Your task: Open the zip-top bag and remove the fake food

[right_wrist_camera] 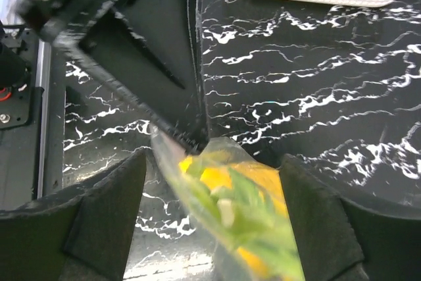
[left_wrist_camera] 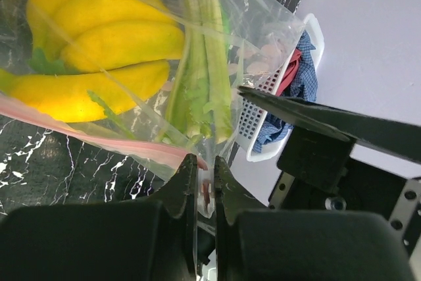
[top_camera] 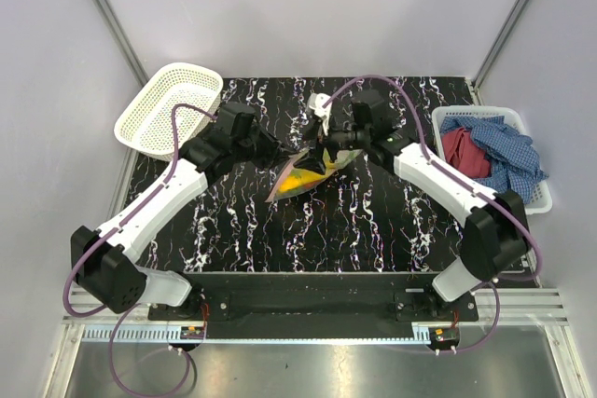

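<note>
The zip-top bag [top_camera: 297,179] hangs tilted over the middle of the black marbled table, held up at its top edge. Through the clear plastic in the left wrist view I see yellow bananas [left_wrist_camera: 99,51] and a green-white leek [left_wrist_camera: 200,77]. My left gripper [top_camera: 283,151] is shut on the bag's edge by the pink zip strip [left_wrist_camera: 205,172]. My right gripper [top_camera: 325,148] is open. Its fingers stand wide apart on either side of the bag [right_wrist_camera: 230,208] without touching it, close to the left gripper's tips.
An empty white mesh basket [top_camera: 168,104] sits at the back left. A white basket [top_camera: 494,156] with blue checked and red cloth stands at the right edge. Grey walls enclose the table on three sides.
</note>
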Robot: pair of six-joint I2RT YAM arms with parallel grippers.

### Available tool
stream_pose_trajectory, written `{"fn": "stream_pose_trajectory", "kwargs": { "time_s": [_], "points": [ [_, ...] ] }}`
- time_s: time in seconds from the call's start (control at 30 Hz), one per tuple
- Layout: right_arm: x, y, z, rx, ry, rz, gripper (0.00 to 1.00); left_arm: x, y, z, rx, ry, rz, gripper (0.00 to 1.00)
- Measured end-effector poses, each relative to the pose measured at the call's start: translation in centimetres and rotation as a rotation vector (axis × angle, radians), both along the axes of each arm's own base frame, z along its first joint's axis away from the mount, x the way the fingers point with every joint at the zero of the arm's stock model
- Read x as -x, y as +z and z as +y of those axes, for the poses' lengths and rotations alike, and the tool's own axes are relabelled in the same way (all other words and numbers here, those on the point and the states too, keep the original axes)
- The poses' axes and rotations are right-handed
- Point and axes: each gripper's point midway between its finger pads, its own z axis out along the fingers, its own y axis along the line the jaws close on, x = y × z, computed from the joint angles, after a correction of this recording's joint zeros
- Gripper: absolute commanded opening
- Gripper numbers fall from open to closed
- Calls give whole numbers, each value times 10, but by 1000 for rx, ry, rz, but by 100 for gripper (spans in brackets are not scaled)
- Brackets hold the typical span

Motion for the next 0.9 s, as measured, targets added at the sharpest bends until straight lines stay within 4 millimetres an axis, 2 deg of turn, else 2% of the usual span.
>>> {"fn": "stream_pose_trajectory", "kwargs": {
  "time_s": [0.13,0.23,0.27,0.3,0.33,0.37,0.4,0.43,0.5,0.57,0.63,0.73,0.83,0.9],
  "points": [
    [-2,-20,7,15,18,62,72,1,-1,1,-6,-2,2,13],
    [-2,-31,10,25,21,95,47,1,-2,1,-14,-7,2,15],
    [-2,-33,10,24,24,108,40,1,-3,2,-17,-7,1,21],
    [0,-34,11,23,28,123,22,1,-3,2,-21,-8,0,27],
    [2,-36,13,21,35,137,16,1,-4,3,-25,-10,-2,35],
    [2,-37,13,21,37,145,11,1,-4,4,-30,-14,-7,54],
    [2,-39,14,23,36,161,6,0,-4,5,-37,-20,-17,64],
    [2,-41,15,24,35,170,6,0,-2,7,-46,-27,-33,75],
    [1,-44,15,27,31,184,3,0,2,13,-74,-41,-76,85],
    [2,-45,15,30,28,189,3,0,8,23,-118,-59,-138,87],
    [2,-45,15,29,26,196,4,1,23,35,-148,-69,-221,87],
    [2,-44,15,27,22,208,4,7,39,52,-206,-118,-369,80],
    [5,-44,15,30,26,225,0,16,34,58,-258,-223,-483,75],
    [9,-44,14,32,40,240,0,23,18,52,-286,-355,-549,74]
  ]
}}
